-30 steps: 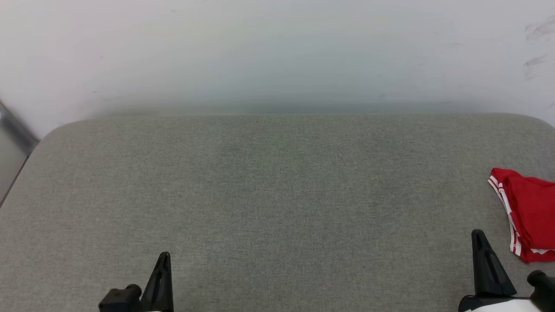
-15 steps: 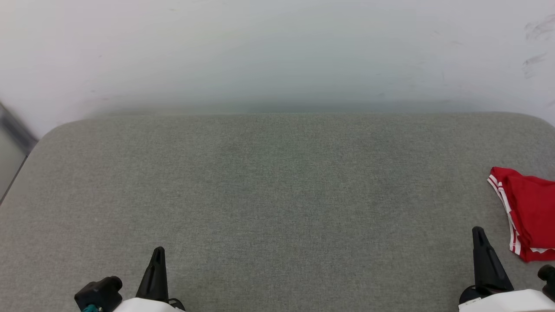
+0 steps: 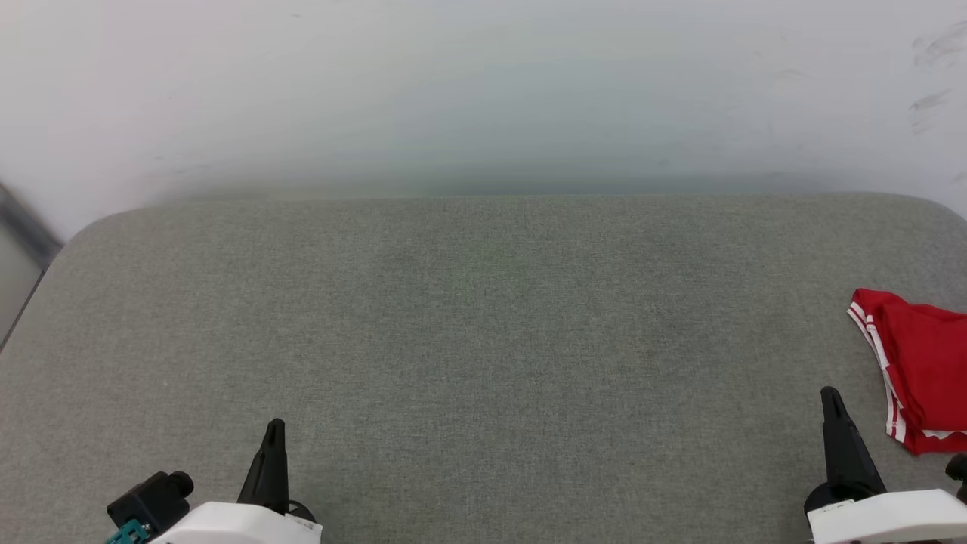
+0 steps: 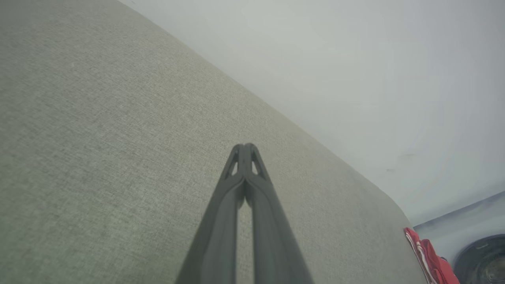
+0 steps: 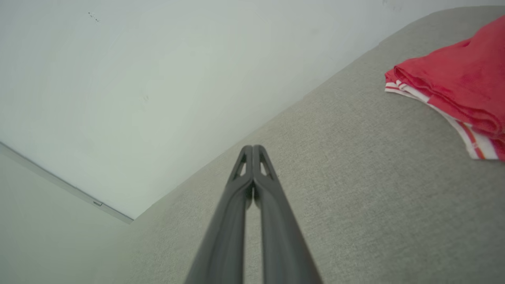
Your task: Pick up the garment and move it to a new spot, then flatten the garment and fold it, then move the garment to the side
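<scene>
1. The left gripper (image 3: 275, 425) has crept toward eleven o'clock in the head view, baring more of its white forearm (image 3: 234, 526).
2. The right gripper (image 3: 830, 394) has nudged toward twelve o'clock, likewise.

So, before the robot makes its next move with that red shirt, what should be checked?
1. The shirt is folded: ok, its layers lie stacked in the right wrist view.
2. The shirt sits at the right side of the table: ok.
3. The whole shirt rests on the table: cannot tell, the head view cuts it off.
4. The left gripper is shut and empty: ok.
5. The right gripper is shut, empty and apart from the shirt: ok.
</scene>
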Controlling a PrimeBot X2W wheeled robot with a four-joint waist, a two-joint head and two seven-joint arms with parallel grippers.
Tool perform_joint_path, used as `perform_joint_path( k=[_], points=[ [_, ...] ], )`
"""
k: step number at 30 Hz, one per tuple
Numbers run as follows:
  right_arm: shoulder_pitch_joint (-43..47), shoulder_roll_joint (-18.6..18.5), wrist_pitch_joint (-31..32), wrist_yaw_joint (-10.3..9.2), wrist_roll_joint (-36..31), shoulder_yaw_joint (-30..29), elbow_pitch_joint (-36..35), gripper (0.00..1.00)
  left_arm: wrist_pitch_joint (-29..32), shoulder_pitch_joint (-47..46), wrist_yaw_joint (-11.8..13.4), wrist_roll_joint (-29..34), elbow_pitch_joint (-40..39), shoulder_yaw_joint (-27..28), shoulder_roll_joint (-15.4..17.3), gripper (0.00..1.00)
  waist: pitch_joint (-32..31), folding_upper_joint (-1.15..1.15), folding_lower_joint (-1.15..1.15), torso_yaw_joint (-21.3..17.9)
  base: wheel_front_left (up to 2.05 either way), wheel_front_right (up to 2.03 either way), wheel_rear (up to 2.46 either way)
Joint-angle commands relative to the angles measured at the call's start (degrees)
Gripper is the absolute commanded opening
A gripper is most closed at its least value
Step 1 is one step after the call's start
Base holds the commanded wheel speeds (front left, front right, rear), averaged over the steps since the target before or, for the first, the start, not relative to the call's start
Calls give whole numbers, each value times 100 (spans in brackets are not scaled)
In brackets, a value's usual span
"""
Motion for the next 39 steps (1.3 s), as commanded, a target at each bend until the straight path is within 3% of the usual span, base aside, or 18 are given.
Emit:
perform_joint_path(
  k=[1,39],
  points=[
    [-176,-2,45,-1,173,-7,-39,0,43,-146,-33,-176,-47,43,30,0,1,0,0,-1,0,0,0],
    [-598,16,687,-1,2622,-31,344,0,683,-581,-265,-2764,238,285,34,0,45,0,0,-48,0,0,0]
  ],
)
